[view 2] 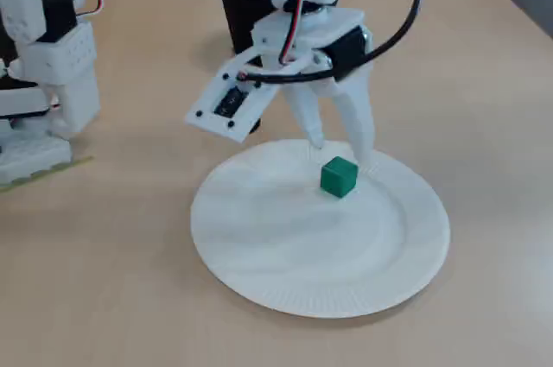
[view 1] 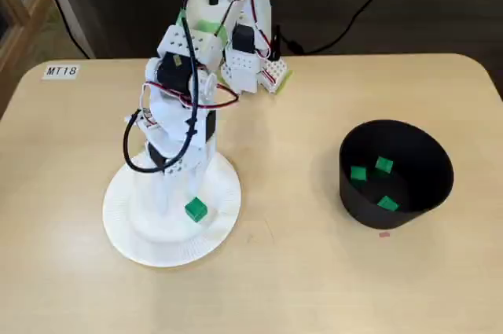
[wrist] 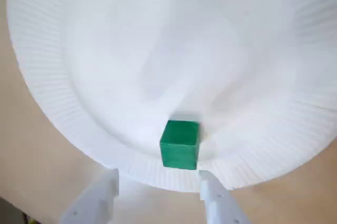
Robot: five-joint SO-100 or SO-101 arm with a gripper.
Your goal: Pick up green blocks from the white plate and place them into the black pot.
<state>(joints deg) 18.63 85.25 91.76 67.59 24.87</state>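
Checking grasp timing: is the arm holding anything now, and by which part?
Nothing is held: the fingers are open and the green block lies free on the white plate.

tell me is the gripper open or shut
Open: in the wrist view the gripper has its two fingers apart, the green block lying ungripped ahead of the gap on the white plate.
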